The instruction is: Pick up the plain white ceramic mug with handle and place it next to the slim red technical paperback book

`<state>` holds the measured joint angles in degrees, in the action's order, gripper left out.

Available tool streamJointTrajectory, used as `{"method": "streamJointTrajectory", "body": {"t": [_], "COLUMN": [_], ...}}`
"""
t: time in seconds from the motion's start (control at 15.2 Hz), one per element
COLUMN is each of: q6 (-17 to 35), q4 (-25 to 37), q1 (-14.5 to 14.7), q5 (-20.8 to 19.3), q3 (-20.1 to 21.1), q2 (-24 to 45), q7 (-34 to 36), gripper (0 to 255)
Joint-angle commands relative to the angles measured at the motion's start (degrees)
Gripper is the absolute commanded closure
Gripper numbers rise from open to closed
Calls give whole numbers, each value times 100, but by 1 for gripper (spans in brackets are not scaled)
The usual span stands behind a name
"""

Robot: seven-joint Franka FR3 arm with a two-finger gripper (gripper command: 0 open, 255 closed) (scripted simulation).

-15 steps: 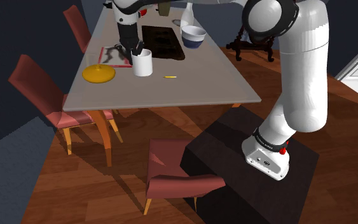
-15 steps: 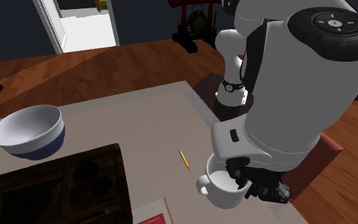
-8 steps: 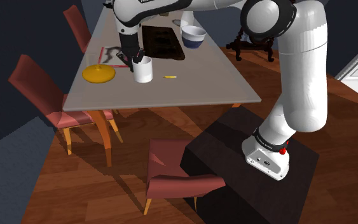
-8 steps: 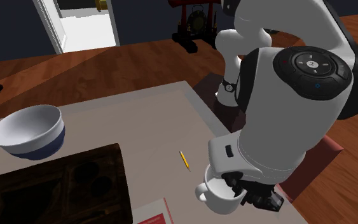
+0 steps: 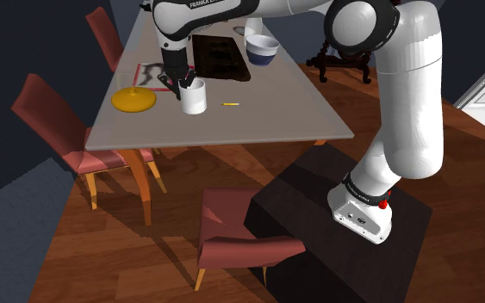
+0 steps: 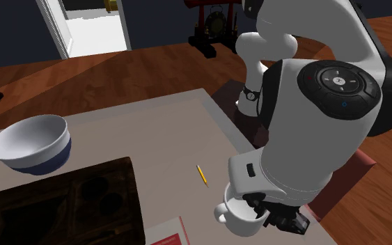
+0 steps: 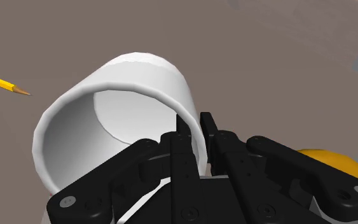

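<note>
Grey bench (image 5: 266, 103), wood floor around it: the white mug (image 5: 195, 99) was near the red book (image 5: 148, 75). My claw (image 7: 195, 124) pinched the mug's wall, 1 finger inside. I judged it best to seat the mug flat, open gently, then lift straight up.

A white mug (image 5: 194, 98) stands upright near the book (image 5: 152, 75).

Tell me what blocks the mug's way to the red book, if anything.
Nothing visible does. The fingers clasp the mug by its wall, and bare table lies between it and the book. The yellow plate sits off to one side of that path, the dark tray to the other.
</note>
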<state>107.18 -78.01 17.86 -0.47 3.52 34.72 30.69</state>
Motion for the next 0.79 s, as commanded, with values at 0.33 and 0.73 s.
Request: {"method": "streamJointTrajectory", "body": {"t": [0.33, 0.73], "q6": [1, -711], "q4": [1, 682], "q1": [0, 1], "q5": [0, 2], "q3": [0, 1], "q2": [-1, -33], "q7": [0, -3], "gripper": [0, 0]}}
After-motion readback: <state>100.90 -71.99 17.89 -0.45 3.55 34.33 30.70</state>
